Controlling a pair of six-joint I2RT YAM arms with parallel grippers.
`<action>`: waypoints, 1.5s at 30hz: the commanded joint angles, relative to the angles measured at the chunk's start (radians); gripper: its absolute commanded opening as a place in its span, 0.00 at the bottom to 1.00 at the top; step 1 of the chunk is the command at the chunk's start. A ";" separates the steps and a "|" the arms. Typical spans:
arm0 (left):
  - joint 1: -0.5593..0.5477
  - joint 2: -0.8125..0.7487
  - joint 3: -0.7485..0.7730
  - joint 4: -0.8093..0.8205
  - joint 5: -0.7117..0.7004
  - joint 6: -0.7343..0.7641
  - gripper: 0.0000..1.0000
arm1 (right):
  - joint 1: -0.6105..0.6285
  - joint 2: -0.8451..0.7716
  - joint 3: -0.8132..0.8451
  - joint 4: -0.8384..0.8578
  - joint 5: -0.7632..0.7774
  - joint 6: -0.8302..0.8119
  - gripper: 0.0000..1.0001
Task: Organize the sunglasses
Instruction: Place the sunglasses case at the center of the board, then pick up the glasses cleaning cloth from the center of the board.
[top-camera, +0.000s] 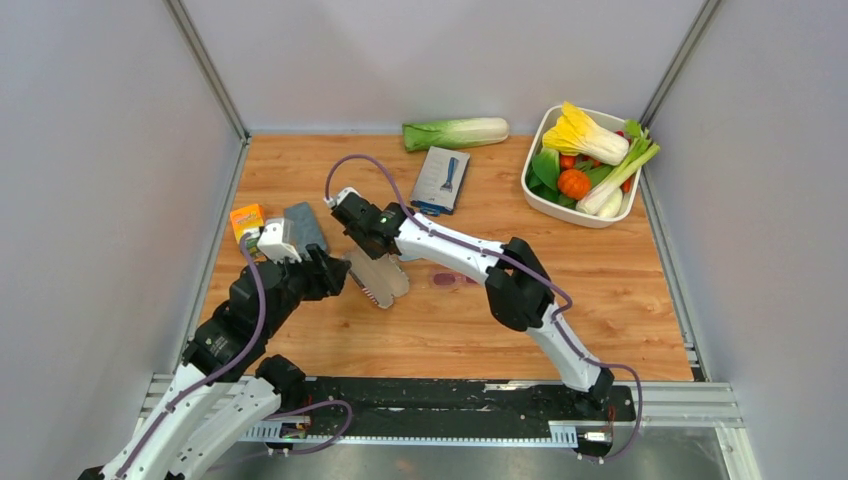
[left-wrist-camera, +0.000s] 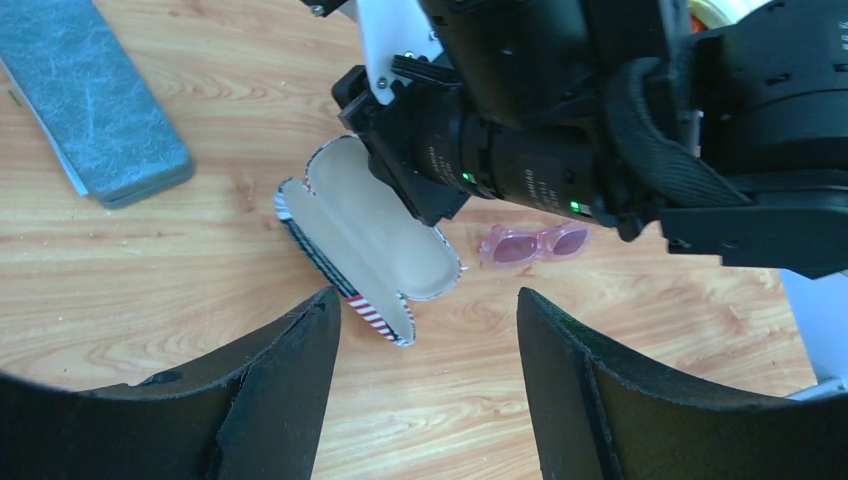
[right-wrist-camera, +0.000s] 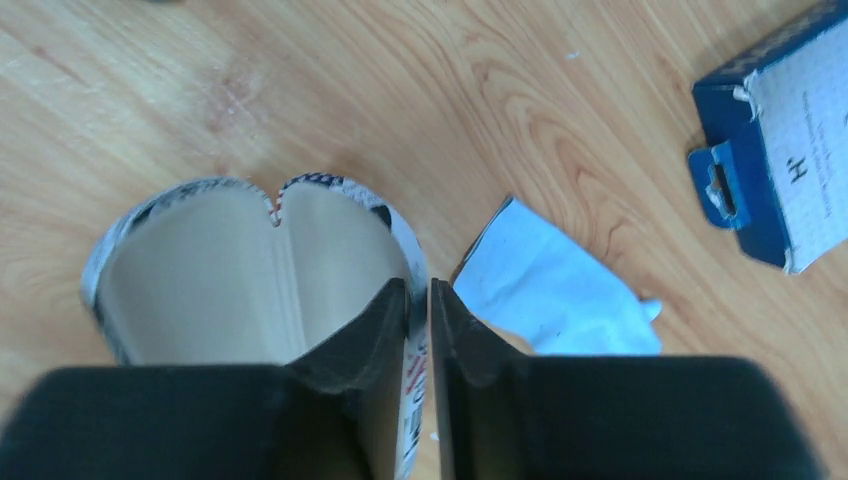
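A grey case (top-camera: 305, 228) lies at the far left. Beside it the left gripper (left-wrist-camera: 425, 300) hangs over the table, jaws spread wide, holding nothing. Next comes an open case (left-wrist-camera: 365, 240), striped outside and cream inside. The right gripper (right-wrist-camera: 418, 300) has its jaws pressed on the rim of this case. The sunglasses (left-wrist-camera: 535, 243) lie on the table just right of the open case, not inside it. Farther back sits a blue box (top-camera: 440, 180).

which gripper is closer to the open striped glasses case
Right. The right gripper is shut on one wall of the striped glasses case, so it is touching it; the left gripper hovers open just beside it.
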 joint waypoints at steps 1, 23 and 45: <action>0.005 -0.002 -0.013 -0.003 -0.017 -0.020 0.73 | 0.005 0.045 0.117 0.006 0.061 -0.066 0.36; 0.005 0.046 -0.019 0.080 0.051 0.041 0.72 | -0.289 -0.397 -0.422 0.209 -0.217 0.129 0.56; 0.005 0.113 0.036 0.061 0.049 0.038 0.72 | -0.326 -0.135 -0.409 0.157 -0.092 0.148 0.39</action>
